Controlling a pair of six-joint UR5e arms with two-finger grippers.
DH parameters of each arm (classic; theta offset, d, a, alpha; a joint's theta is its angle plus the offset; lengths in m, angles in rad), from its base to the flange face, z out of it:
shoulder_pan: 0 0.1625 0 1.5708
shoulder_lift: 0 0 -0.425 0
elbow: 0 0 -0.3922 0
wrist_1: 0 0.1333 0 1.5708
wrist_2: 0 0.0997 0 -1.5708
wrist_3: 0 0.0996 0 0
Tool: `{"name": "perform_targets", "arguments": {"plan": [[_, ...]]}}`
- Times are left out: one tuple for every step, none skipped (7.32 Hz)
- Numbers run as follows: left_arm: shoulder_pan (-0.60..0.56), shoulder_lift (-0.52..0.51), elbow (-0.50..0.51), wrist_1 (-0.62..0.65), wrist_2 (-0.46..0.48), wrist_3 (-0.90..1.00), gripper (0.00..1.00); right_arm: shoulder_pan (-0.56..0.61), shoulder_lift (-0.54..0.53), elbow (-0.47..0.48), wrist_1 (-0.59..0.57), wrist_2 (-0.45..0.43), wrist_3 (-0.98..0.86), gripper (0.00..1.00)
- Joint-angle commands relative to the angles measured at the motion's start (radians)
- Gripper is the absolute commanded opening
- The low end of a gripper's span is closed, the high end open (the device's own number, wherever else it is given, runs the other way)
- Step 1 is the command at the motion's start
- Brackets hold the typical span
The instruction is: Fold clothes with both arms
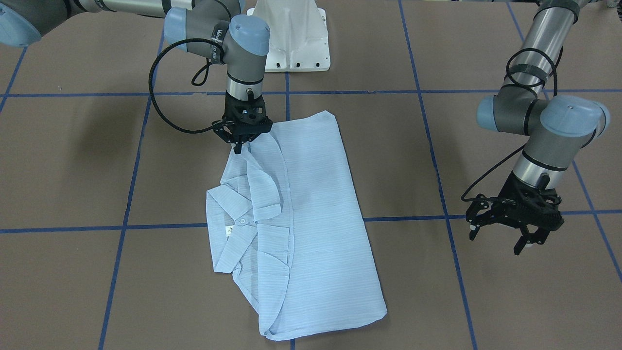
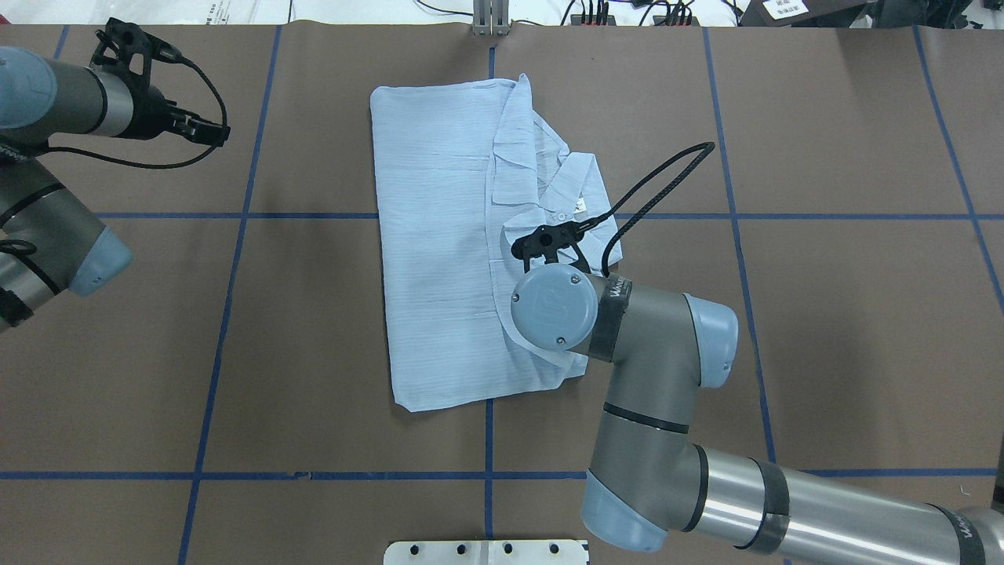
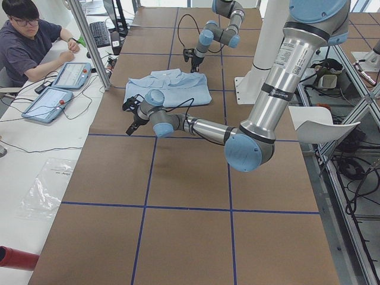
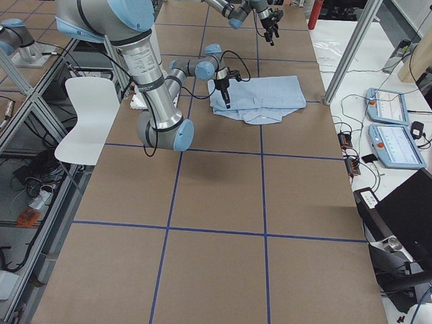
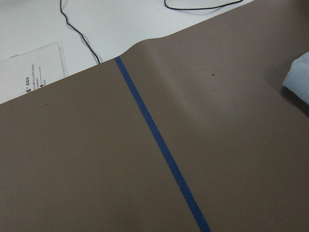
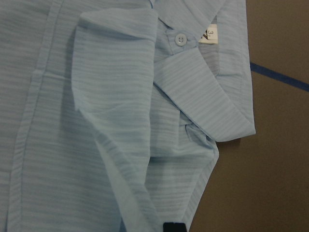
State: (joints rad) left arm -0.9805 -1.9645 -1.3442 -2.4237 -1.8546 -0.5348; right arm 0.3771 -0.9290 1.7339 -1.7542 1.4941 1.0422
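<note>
Pale-blue striped shirt (image 1: 316, 204), folded narrow
Flat on the table (image 1: 73, 170), collar (image 1: 228, 214) buttoned; right gripper (image 1: 237, 148) pinches its edge, left gripper (image 1: 495, 243) hangs spread, well apart.

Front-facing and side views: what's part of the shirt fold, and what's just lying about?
Job: shirt; right gripper, at the shirt's edge; left gripper, open, clear of the shirt.
Lying about: white pedestal base; tablets; keyboard; plastic bag; white chair.
</note>
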Motion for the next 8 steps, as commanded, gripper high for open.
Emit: {"name": "perform_targets", "arguments": {"plan": [[0.000,0.001,0.000,0.000,0.000,-0.001,1.00,-0.042,0.091,-0.043,0.001,-0.002,0.092,0.84],[0.000,0.001,0.000,0.000,0.000,-0.001,1.00,-0.059,0.152,-0.118,0.002,-0.005,0.101,0.85],[0.000,0.001,0.002,0.000,0.000,0.001,1.00,-0.063,0.182,-0.182,0.030,-0.005,0.090,0.85],[0.000,0.001,0.002,0.000,0.000,0.001,1.00,-0.073,0.176,-0.200,0.033,-0.008,0.072,0.83],[0.000,0.001,0.002,0.000,0.000,0.001,1.00,-0.076,0.174,-0.204,0.033,-0.009,0.026,0.79],[0.000,0.001,0.002,0.000,0.000,0.001,1.00,-0.075,0.173,-0.205,0.030,-0.009,-0.025,0.69],[0.000,0.001,0.003,0.000,0.000,0.001,1.00,-0.075,0.171,-0.205,0.025,-0.011,-0.074,0.45],[0.000,0.001,0.003,0.000,0.002,0.001,1.00,-0.067,0.170,-0.205,0.025,-0.011,-0.085,0.22]]}}
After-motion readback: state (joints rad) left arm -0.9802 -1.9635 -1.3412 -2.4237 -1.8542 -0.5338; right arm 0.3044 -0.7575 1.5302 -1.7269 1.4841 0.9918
